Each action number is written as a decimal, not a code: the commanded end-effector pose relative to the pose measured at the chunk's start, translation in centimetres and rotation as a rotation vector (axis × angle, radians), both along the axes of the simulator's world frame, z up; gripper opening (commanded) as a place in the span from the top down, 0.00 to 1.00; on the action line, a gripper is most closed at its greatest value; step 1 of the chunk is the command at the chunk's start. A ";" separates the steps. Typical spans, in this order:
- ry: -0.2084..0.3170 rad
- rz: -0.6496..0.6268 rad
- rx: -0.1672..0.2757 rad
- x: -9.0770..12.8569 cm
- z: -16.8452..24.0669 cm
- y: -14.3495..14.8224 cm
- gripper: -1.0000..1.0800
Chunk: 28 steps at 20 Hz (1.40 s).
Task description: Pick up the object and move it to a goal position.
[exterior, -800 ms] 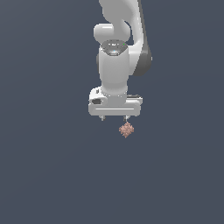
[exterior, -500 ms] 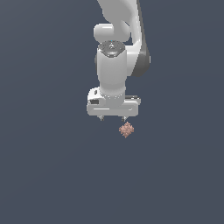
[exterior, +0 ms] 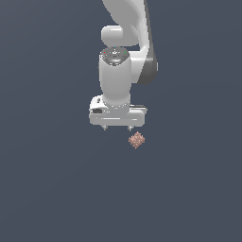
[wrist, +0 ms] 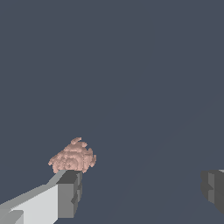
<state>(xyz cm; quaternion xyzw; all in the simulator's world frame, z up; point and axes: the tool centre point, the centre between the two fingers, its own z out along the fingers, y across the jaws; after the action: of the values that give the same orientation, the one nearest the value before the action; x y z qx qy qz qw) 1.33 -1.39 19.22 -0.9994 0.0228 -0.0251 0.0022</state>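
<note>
Nearest the wrist camera: two grey fingertips of the gripper (wrist: pixel 140 192), set wide apart, jaws open and holding nothing. One fingertip pad (wrist: pixel 70 194) sits in the foreground with the object (wrist: pixel 73 156) showing just past it, so the lump lies off that one finger's line and not in the gap between the two; the other pad (wrist: pixel 214 189) is well apart from it, at the picture's edge. Item: the object, a small knobbly pinkish-brown lump, roughly as wide as it is tall, no clear long axis to be made out, resting on the plain dark bench (wrist: pixel 131 65). From the exterior view the same lump (exterior: pixel 136 140) lies just below the gripper (exterior: pixel 117 127) and toward the exterior view's right, close under the finger on that side rather than centred beneath the white hand. Whether that finger touches it cannot be told; a sliver of bench seems to show between them. Judgement: the coming move turns on this sideways offset; the jaws would need to shift toward the lump before descending, else one finger may land on it or nudge it aside. Further off: the white arm rising behind the hand. Nothing else stands near the lump, and no goal marker is visible in either view.
</note>
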 end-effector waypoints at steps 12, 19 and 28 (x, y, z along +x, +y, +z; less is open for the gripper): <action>0.018 0.223 -0.016 -0.8 -3.3 2.9 0.04; 0.034 0.462 -0.024 -2.0 -6.7 6.2 0.04; 0.045 0.671 -0.023 -3.3 -9.5 9.1 0.04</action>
<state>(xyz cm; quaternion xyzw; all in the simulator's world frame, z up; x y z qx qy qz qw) -1.80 7.32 10.06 -0.9557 -0.2944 -0.0016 -0.0017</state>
